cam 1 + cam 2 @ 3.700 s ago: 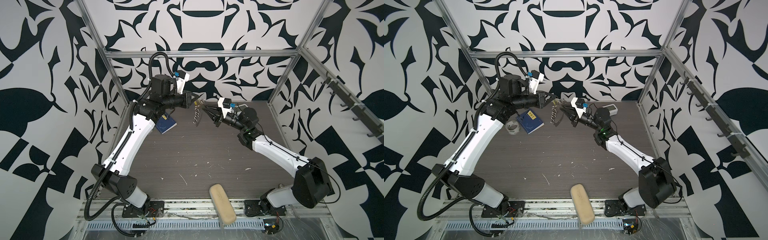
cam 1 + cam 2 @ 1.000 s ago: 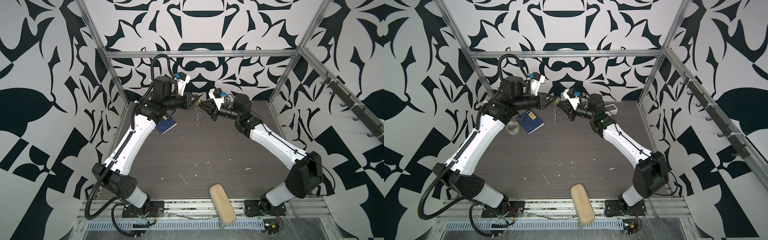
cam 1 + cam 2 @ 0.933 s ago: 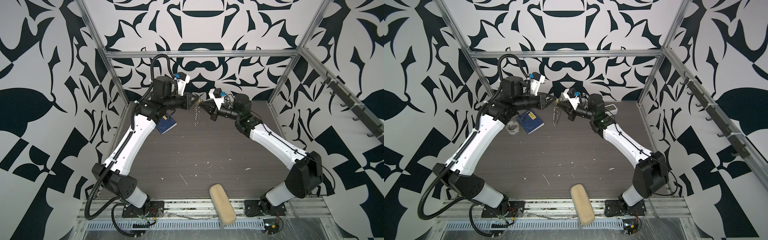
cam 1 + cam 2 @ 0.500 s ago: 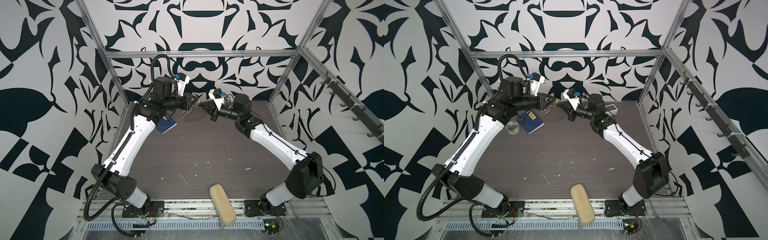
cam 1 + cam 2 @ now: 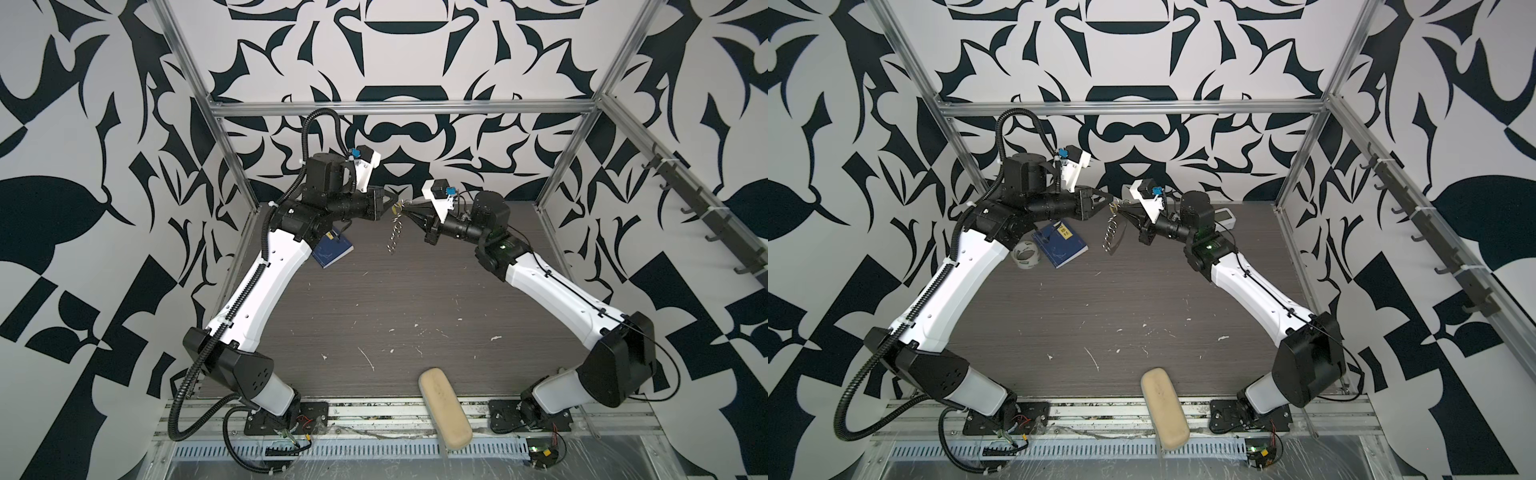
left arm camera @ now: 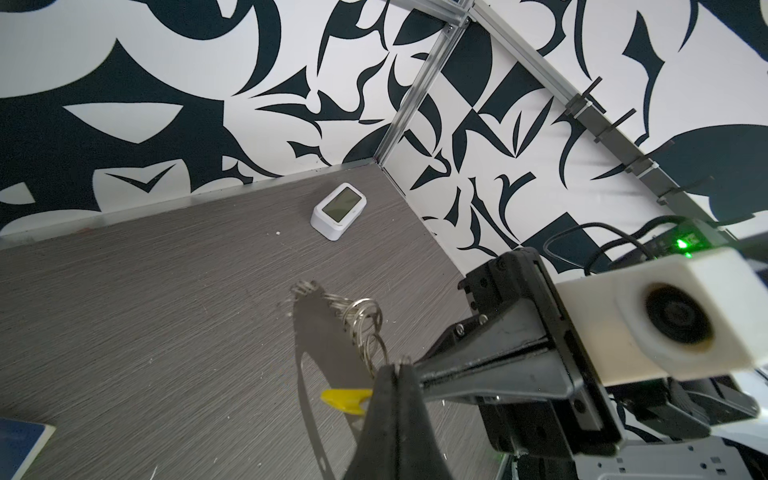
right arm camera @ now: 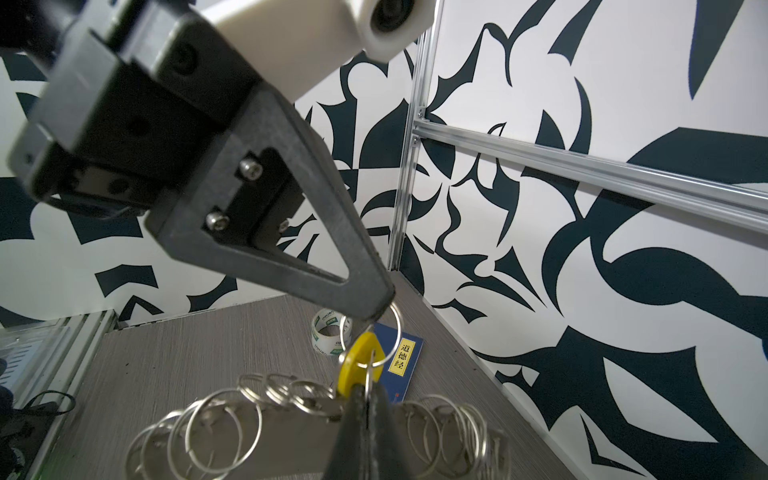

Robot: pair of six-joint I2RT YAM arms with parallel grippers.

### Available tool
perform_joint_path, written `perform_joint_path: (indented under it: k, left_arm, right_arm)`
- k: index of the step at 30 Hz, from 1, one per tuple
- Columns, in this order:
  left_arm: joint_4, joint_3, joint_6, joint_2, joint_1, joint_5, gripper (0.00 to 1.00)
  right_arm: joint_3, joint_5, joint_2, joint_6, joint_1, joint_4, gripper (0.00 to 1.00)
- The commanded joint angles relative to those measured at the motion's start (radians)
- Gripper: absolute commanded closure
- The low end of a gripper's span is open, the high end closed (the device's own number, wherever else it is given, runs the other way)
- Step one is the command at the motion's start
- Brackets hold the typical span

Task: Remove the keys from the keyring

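Both grippers meet tip to tip high above the back of the table in both top views. My left gripper (image 5: 392, 206) (image 6: 398, 368) is shut on the yellow-headed key. The keyring's chained rings hang down below the tips. My right gripper (image 5: 1122, 212) (image 7: 368, 389) is shut on one thin silver ring of the keyring, right where that silver ring passes through the key's head. Several loose wire rings (image 7: 216, 419) spread to both sides of the right jaws. No other keys can be made out.
A blue book (image 5: 332, 252) (image 7: 401, 365) and a clear tape roll (image 5: 1026, 257) (image 7: 330, 336) lie at the back left under the left arm. A white display device (image 6: 338, 211) (image 5: 1223, 217) sits in the back right corner. A beige oblong case (image 5: 444, 409) rests on the front edge.
Half a second ago the hanging chain of rings had swung up towards the left gripper; now it hangs straight down again. Both grippers stay together at the same spot.
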State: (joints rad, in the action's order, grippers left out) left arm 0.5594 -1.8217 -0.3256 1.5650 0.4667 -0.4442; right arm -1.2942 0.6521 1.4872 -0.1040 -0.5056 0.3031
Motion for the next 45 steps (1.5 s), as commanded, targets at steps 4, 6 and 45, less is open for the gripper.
perform_joint_path:
  k: [4,6,45]
  left_arm:
    - [-0.002,0.006,-0.034,0.039,-0.030,0.016,1.00]
    - [-0.016,0.017,-0.051,0.039,-0.033,0.004,1.00]
    - [-0.059,0.381,-0.037,-0.053,-0.107,0.270,1.00]
  right_arm:
    - [-0.007,-0.001,-0.086,0.042,-0.006,0.264,1.00]
    - [0.003,-0.007,-0.087,0.065,-0.005,0.316,1.00]
    - [0.166,-0.237,-0.176,-0.090,-0.006,0.329,1.00]
